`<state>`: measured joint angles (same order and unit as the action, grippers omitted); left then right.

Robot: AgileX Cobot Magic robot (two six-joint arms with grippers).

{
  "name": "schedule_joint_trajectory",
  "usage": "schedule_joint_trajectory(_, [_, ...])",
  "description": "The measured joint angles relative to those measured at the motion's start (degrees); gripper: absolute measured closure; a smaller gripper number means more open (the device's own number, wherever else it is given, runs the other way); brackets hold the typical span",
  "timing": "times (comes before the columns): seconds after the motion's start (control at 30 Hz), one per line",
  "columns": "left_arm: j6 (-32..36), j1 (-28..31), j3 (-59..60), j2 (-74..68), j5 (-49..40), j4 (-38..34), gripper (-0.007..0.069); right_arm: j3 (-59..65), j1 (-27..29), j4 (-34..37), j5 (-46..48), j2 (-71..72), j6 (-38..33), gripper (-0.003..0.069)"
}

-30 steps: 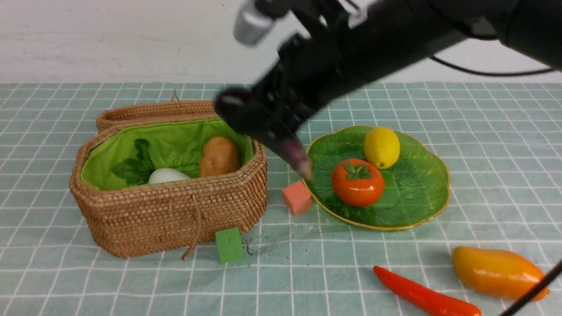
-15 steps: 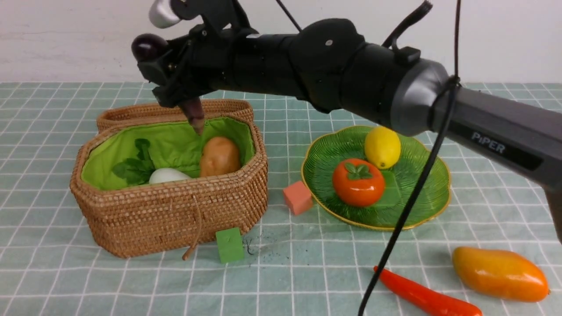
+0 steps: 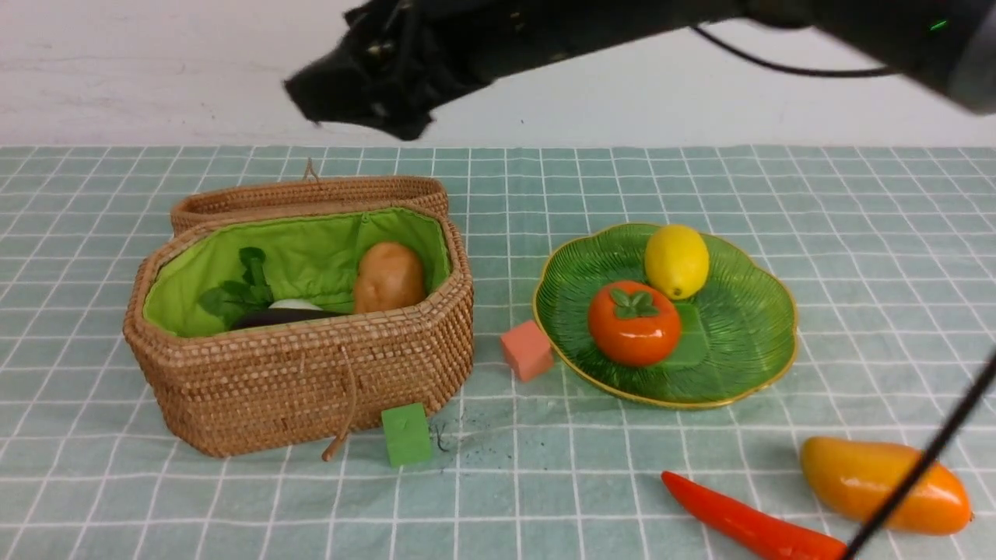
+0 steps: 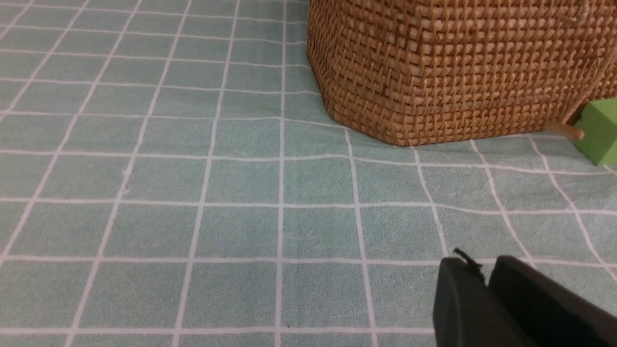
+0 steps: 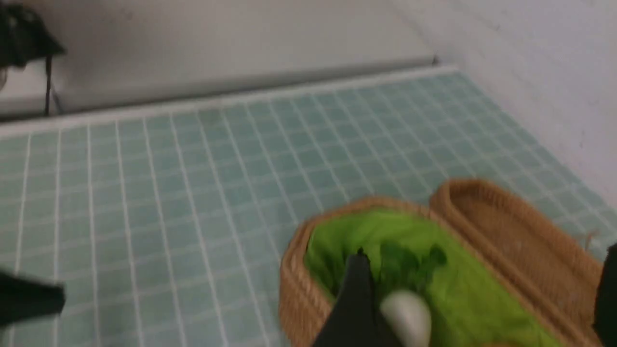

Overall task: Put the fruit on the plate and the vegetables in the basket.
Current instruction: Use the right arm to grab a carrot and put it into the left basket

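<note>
The wicker basket stands at the left with its lid folded back. In it lie the brown potato, the radish with its green leaves and the dark eggplant. The green plate holds the lemon and the persimmon. The mango and the red chili pepper lie on the cloth at the front right. My right gripper is open and empty, blurred, high above the basket; its wrist view shows the radish below. My left gripper is shut and empty, low over the cloth near the basket.
A pink cube lies between basket and plate. A green cube sits at the basket's front, also in the left wrist view. A black cable crosses in front of the mango. The wall stands behind the table.
My right gripper carried the eggplant from beside the plate to above the basket and let it go. The eggplant now lies in the basket, and the gripper has risen, open.
</note>
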<state>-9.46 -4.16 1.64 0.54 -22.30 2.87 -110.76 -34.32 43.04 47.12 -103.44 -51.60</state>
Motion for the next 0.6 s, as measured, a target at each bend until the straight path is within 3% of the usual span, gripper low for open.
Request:
schedule_joint_trajectory(0.13, [0.0,0.0,0.0,0.0,0.0,0.0,0.0535,-0.1,3.0,-20.1,19.6,5.0,12.3,0.0172])
schedule_joint_trajectory(0.23, [0.0,0.0,0.0,0.0,0.0,0.0,0.0532,4.3,4.7,-30.3,23.3,8.1,18.9,0.0175])
schedule_joint_trajectory(0.37, [0.0,0.0,0.0,0.0,0.0,0.0,0.0532,16.0,5.6,-34.1,22.2,13.2,21.9,0.0132])
schedule_joint_trajectory(0.5, [0.0,0.0,0.0,0.0,0.0,0.0,0.0524,35.8,5.4,-35.1,16.0,16.8,22.5,0.0029])
schedule_joint_trajectory(0.6, [0.0,0.0,0.0,0.0,-0.1,0.0,0.0520,48.9,5.3,-38.4,9.4,14.7,22.6,0.0009])
